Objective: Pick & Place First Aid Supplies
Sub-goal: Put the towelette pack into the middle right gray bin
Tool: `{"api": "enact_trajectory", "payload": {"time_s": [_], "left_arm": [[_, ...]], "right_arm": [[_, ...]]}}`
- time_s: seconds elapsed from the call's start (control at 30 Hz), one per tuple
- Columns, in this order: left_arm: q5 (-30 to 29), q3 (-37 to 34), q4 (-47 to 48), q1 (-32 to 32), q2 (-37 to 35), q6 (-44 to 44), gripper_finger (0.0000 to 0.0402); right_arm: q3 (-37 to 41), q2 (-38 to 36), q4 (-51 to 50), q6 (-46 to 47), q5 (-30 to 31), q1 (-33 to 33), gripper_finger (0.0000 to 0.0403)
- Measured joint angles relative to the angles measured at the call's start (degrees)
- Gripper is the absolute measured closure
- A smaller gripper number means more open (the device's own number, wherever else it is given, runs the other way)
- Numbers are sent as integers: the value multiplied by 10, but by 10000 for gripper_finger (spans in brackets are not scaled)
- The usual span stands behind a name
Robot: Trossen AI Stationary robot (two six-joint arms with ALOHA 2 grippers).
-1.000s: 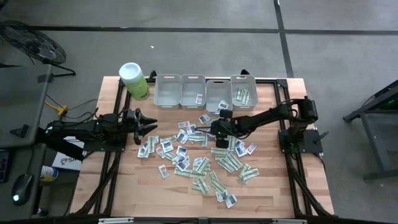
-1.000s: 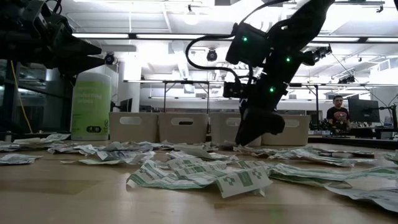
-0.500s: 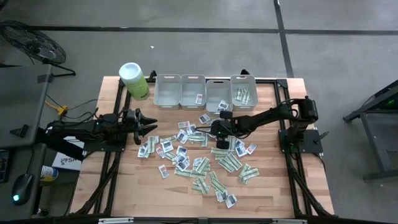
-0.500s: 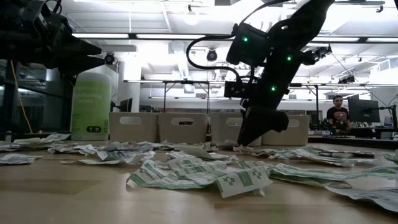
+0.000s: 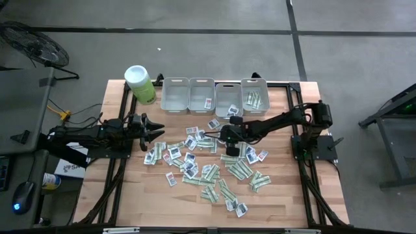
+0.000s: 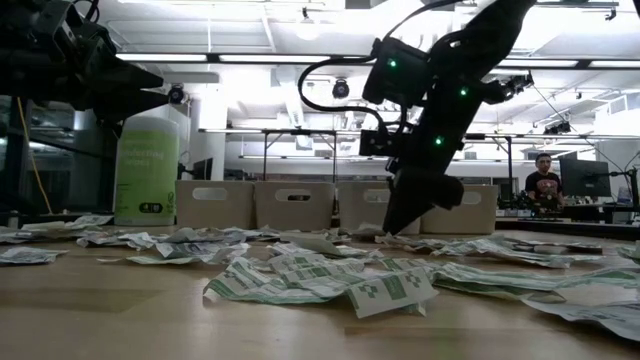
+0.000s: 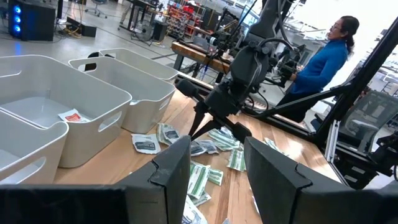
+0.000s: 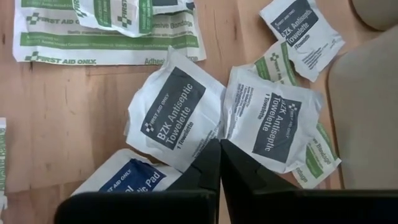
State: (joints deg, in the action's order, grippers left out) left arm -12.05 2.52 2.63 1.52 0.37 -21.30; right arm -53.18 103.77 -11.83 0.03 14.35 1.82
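Many first aid supplies [image 5: 208, 159], white squarish packets and green-and-white strips, lie flat and scattered over the middle of the wooden table. My right gripper [image 5: 224, 134] slants down among those toward the far side. Its fingers are shut [image 8: 219, 149] where two white antiseptic towelette packets [image 8: 177, 118] [image 8: 273, 118] lie edge to edge. My left gripper [image 5: 156, 130] hovers open and level at the table's left, holding nothing [image 7: 216, 158]. My right gripper comes slanting down from the table's right side and is shut on the near edge [image 8: 208, 138] of the left towelette packet, just at the fingertips. The fingers hide how much paper lies between them. The packet lies flat on the table.
Several grey bins [image 5: 214, 96] stand in a row along the far edge, some with a packet or two inside. A lime-green canister [image 5: 140, 84] stands at the far left corner. A person [image 7: 323, 62] sits beyond the table's right side.
My right gripper has shut its fingers down among the packets while staying in place, tipping slightly. The packets lie as before.
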Motion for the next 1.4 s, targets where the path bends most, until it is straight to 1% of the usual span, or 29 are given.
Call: {"api": "enact_trajectory", "payload": {"time_s": [0.33, 0.53, 0.63, 0.77, 0.93, 1.07, 1.23, 1.4], "left_arm": [[0, 0, 0, 0, 0, 0, 252], [0, 0, 0, 0, 0, 0, 252], [0, 0, 0, 0, 0, 0, 252], [0, 0, 0, 0, 0, 0, 252], [0, 0, 0, 0, 0, 0, 252], [0, 0, 0, 0, 0, 0, 252], [0, 0, 0, 0, 0, 0, 252], [0, 0, 0, 0, 0, 0, 252]], "right_arm": [[-60, 0, -67, 25, -17, -38, 402], [-83, 0, -73, 25, 16, -55, 403], [-89, 0, -76, 22, 19, -55, 403], [-99, 0, -83, 11, 49, -55, 403], [-130, 0, -97, -12, 73, -49, 403], [-169, 0, -129, -25, 83, -41, 403], [-224, 0, -210, -31, 131, -19, 403], [-261, -1, -266, -25, 139, 22, 403]]}}
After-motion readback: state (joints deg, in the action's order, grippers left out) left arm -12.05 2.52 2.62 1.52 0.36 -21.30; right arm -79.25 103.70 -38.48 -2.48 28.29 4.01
